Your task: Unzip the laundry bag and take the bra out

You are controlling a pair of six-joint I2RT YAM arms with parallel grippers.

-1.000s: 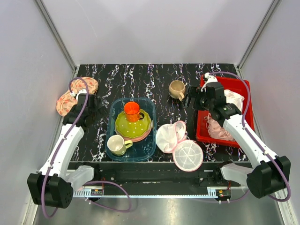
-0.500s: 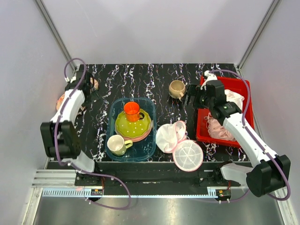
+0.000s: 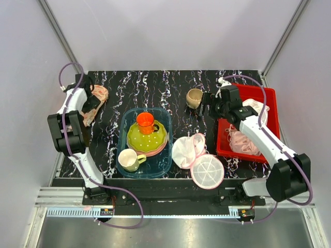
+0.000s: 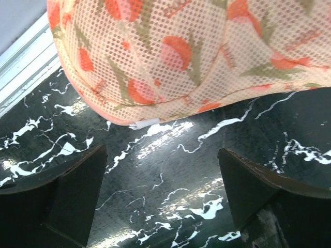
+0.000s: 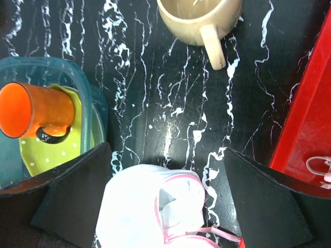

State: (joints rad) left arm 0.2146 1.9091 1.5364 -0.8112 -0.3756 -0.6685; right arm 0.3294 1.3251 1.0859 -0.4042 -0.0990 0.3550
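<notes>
The peach-pink laundry bag with red-orange motifs lies at the table's far left edge, partly hidden under my left arm. In the left wrist view it fills the top, with a small white tab at its lower rim. My left gripper is open and empty, just short of the bag's edge, with bare table between its fingers. A pink bra with thin straps lies in the red bin. My right gripper is open and empty above the table left of the bin.
A beige cup stands just beyond the right gripper. A white mesh pouch with pink rim lies below it. A blue tray holds green and pink plates, an orange cup and a pale yellow cup.
My left arm swung down and over to the far left, bringing its gripper to the laundry bag, which now shows smaller under the arm. My right gripper shifted slightly toward the beige cup.
</notes>
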